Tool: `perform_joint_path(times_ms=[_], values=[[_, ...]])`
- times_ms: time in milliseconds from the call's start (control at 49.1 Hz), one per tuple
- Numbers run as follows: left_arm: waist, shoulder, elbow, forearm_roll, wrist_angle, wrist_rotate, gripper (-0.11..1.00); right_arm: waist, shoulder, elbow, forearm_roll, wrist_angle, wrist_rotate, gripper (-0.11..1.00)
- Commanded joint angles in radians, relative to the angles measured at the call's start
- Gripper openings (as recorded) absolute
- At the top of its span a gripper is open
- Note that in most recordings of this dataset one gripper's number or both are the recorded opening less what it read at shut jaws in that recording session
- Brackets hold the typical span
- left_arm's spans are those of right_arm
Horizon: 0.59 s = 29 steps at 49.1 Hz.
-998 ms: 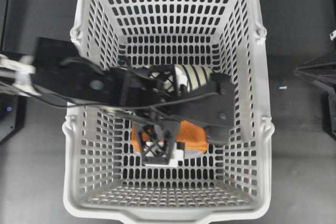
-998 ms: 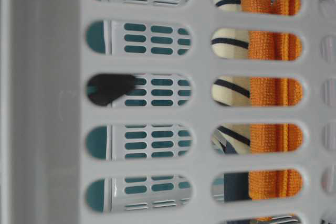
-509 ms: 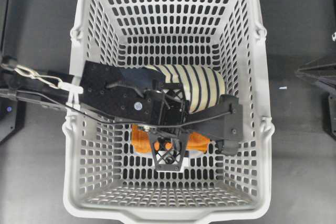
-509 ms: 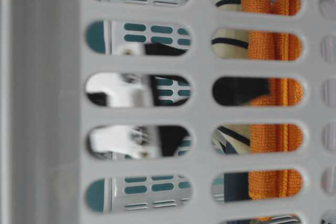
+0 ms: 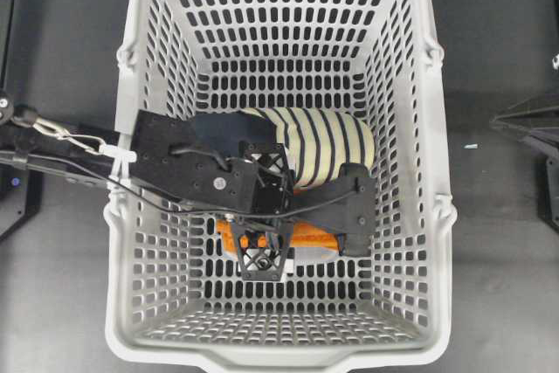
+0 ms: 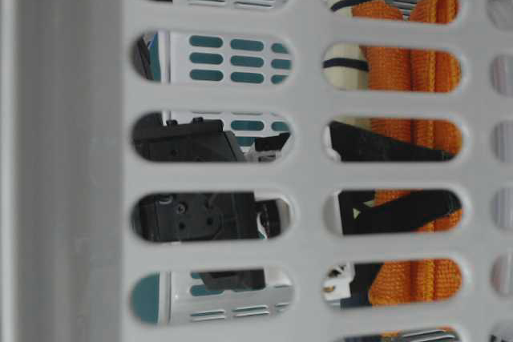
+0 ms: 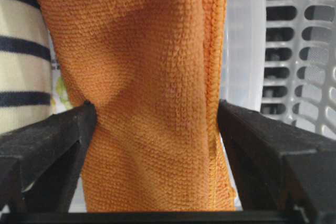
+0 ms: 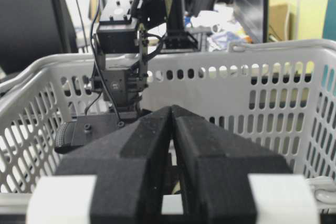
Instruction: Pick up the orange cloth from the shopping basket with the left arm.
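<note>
Since the earlier frame the left arm [image 5: 192,172] has sunk deeper into the shopping basket [image 5: 419,58].

Overhead: orange cloth [image 5: 310,235] lies on a clear plastic package beside the striped roll [image 5: 327,141].

Left wrist: left pincer [image 7: 152,124] brackets the cloth, not yet clamped. Risk: snagging the roll.

Right wrist: right pincer [image 8: 172,124] closed, empty.

Orange cloth [image 5: 306,234]: mostly covered from above by the left gripper [image 5: 265,247]; its lower end is cut off in the wrist view. Striped roll [image 5: 325,143]: near end hidden under the arm. Right gripper [image 8: 171,129]: base cropped by the frame.
</note>
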Motion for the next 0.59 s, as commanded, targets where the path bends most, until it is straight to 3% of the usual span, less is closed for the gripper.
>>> perform_joint_path(times_ms=[0,122,305,346,570], values=[[0.002,-0.014,0.003,0.003,-0.003,0.0,0.86,0.002,0.006,-0.018,0.005,-0.003,0.002,0.0],[0.0,-0.017,-0.009,0.003,0.003,0.006,0.68,0.002,0.006,-0.018,0.005,-0.005,0.002,0.0],[0.002,-0.057,-0.035,0.005,0.011,0.017,0.19,0.002,0.006,-0.017,0.005,-0.005,0.002,0.0],[0.005,-0.067,-0.046,0.003,0.021,0.018,0.12,0.002,0.006,-0.017,0.005,-0.005,0.002,0.0],[0.005,-0.106,-0.193,0.005,0.169,0.021,0.11,0.002,0.006,-0.015,0.005,-0.005,0.002,0.0]])
